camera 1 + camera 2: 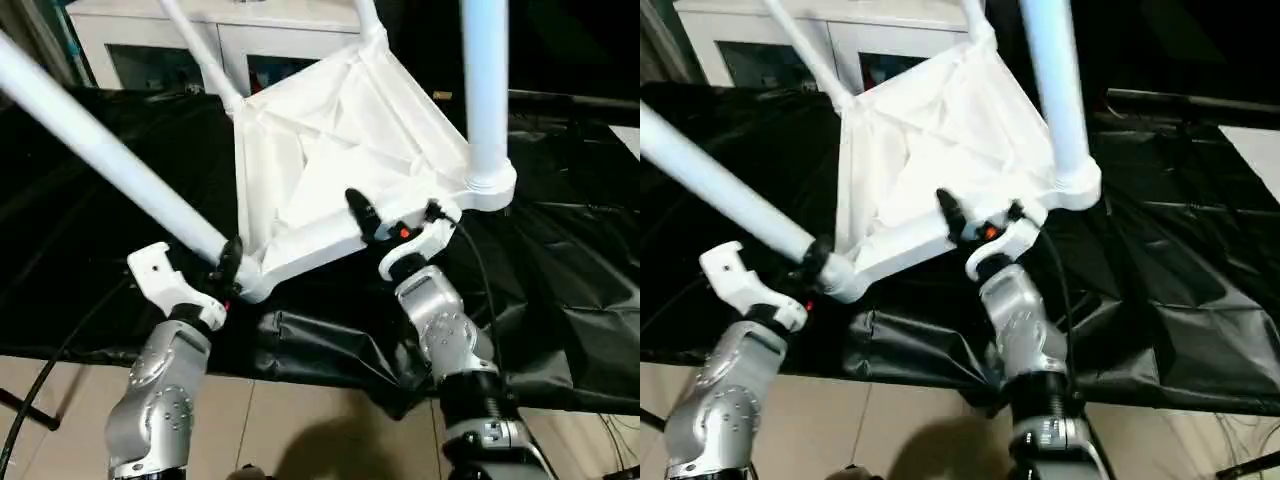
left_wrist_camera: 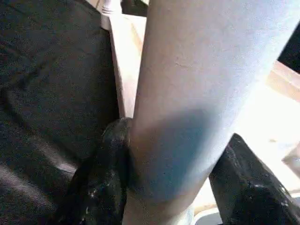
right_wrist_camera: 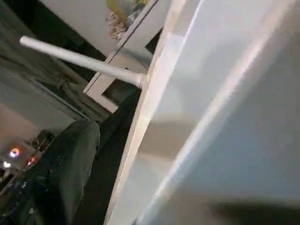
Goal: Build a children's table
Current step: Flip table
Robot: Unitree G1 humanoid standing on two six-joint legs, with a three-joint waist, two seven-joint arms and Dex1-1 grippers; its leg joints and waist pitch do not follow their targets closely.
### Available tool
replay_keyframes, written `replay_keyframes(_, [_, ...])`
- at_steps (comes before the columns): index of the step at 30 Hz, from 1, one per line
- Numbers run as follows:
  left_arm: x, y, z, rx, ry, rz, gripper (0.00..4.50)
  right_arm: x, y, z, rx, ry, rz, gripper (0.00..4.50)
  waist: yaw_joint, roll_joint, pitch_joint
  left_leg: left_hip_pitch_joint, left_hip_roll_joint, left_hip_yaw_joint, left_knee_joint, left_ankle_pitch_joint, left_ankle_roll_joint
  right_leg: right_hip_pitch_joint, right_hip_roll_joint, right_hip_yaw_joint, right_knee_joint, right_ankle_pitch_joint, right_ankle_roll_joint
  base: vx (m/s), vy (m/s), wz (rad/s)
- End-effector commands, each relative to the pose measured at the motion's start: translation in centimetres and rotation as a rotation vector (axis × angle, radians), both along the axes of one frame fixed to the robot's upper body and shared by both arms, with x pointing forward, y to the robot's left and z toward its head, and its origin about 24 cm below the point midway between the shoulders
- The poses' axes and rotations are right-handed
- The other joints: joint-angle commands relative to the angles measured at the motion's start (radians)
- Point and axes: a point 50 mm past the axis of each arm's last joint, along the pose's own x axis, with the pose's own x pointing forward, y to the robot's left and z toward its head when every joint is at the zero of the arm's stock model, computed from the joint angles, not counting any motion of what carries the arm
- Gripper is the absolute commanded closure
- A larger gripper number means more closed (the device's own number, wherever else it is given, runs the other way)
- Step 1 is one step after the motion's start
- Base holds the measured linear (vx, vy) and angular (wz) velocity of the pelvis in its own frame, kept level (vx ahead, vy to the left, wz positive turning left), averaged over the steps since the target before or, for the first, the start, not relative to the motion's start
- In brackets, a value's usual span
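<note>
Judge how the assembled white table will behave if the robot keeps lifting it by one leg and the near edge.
The tabletop looks like thin ribbed plastic, so probably light and fairly stiff. The left gripper clamps a smooth round leg, which might twist or slip. Long legs sticking up may make it swing or tip.

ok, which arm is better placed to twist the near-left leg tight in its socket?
Left. The left end effector is clamped around the near-left leg just above its corner socket. The right end effector sits at the tabletop near rim, better for bracing.
</note>
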Motion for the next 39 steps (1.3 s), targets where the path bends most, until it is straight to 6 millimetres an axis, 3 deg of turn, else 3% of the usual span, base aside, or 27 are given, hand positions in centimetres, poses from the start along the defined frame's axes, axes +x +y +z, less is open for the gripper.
replay_keyframes(1, [-0.4, -2.6, -0.8, -0.120, 0.031, -0.065, 2.38, 0.5, 1.2, 0.9, 0.044, -0.008, 0.011, 0.34, -0.003, -0.014, -0.061, 0.021, 0.064, -0.022, -0.072, -0.029, 0.029, 0.022, -0.086, 0.043, -0.054, 0.148, -0.153, 0.000, 0.000, 0.00])
replay_keyframes(4, [-0.6, -2.4, -0.8, -0.112, 0.027, -0.055, 2.38, 0.6, 1.3, 0.7, 0.061, -0.003, 0.024, 0.66, -0.003, -0.019, -0.060, 0.021, 0.063, -0.021, -0.072, -0.020, 0.034, 0.023, -0.086, 0.044, -0.054, 0.157, -0.157, 0.000, 0.000, 0.00])
replay_keyframes(5, [-0.6, -2.4, -0.8, -0.111, 0.026, -0.053, 2.38, 0.6, 1.3, 0.7, 0.069, 0.001, 0.023, 0.77, -0.002, -0.026, -0.060, 0.021, 0.064, -0.021, -0.073, -0.023, 0.035, 0.024, -0.088, 0.043, -0.054, 0.151, -0.159, 0.000, 0.000, 0.00])
replay_keyframes(7, [-0.7, -2.3, -0.7, -0.108, 0.023, -0.043, 2.38, 0.8, 1.2, 0.6, 0.088, 0.013, 0.015, 0.82, -0.001, -0.025, -0.061, 0.023, 0.065, -0.021, -0.072, -0.021, 0.034, 0.023, -0.087, 0.043, -0.052, 0.156, -0.160, 0.000, 0.000, 0.00])
replay_keyframes(11, [-0.8, -2.3, -0.7, -0.107, 0.021, -0.039, 2.38, 1.0, 1.1, 0.6, 0.109, 0.023, 0.001, 1.19, -0.002, -0.033, -0.061, 0.023, 0.064, -0.020, -0.072, -0.016, 0.034, 0.024, -0.086, 0.043, -0.051, 0.173, -0.163, 0.000, 0.000, 0.00])
replay_keyframes(21, [-1.1, -2.4, -0.7, -0.102, 0.013, -0.045, 2.38, 1.2, 1.0, 0.5, 0.075, 0.004, -0.001, 2.06, -0.002, -0.035, -0.062, 0.024, 0.064, -0.020, -0.070, -0.012, 0.033, 0.025, -0.085, 0.043, -0.050, 0.186, -0.167, 0.000, 0.000, 0.00])
replay_keyframes(24, [-1.0, -2.3, -0.8, -0.086, 0.026, -0.041, 1.68, 1.3, 0.9, 0.5, 0.074, 0.003, -0.010, 2.14, -0.002, -0.034, -0.060, 0.024, 0.065, -0.020, -0.072, -0.031, 0.029, 0.024, -0.086, 0.043, -0.052, 0.163, -0.170, 0.000, 0.000, 0.00])
replay_keyframes(25, [-1.1, -2.4, -0.8, -0.112, 0.022, -0.054, 1.68, 1.3, 0.8, 0.5, 0.073, 0.002, -0.014, 2.26, -0.001, -0.030, -0.060, 0.025, 0.065, -0.020, -0.073, -0.035, 0.025, 0.023, -0.086, 0.043, -0.052, 0.157, -0.172, 0.000, 0.000, 0.00])
replay_keyframes(28, [-1.1, -2.3, -0.5, -0.149, 0.000, -0.059, 1.44, 1.3, 0.5, 0.5, 0.072, 0.001, -0.027, 2.36, -0.001, -0.032, -0.063, 0.024, 0.064, -0.020, -0.070, -0.019, 0.015, 0.025, -0.083, 0.043, -0.047, 0.190, -0.180, 0.000, 0.000, 0.00])
replay_keyframes(32, [-1.0, -1.3, 0.0, -0.161, -0.048, -0.001, 1.21, 1.3, 0.2, 0.5, 0.056, -0.006, -0.042, 2.37, 0.001, -0.036, -0.067, 0.018, 0.060, -0.017, -0.062, 0.027, 0.043, 0.025, -0.081, 0.044, -0.040, 0.275, -0.179, 0.000, 0.000, 0.00])
replay_keyframes(36, [-1.1, 0.4, 1.4, -0.207, -0.172, 0.083, 0.89, 1.4, -0.3, 0.6, 0.044, -0.015, -0.058, 2.37, 0.002, -0.038, -0.061, 0.020, 0.063, -0.016, -0.067, -0.037, 0.032, 0.021, -0.082, 0.044, -0.047, 0.197, -0.181, 0.000, 0.000, 0.00])
replay_keyframes(39, [-2.3, 3.3, 3.4, -0.309, -0.373, 0.150, 0.85, 1.5, -1.7, 0.9, 0.000, -0.042, -0.099, 2.37, 0.002, -0.038, -0.059, 0.020, 0.065, -0.018, -0.070, -0.055, 0.009, 0.021, -0.084, 0.044, -0.048, 0.151, -0.181, 0.000, 0.000, 0.00])
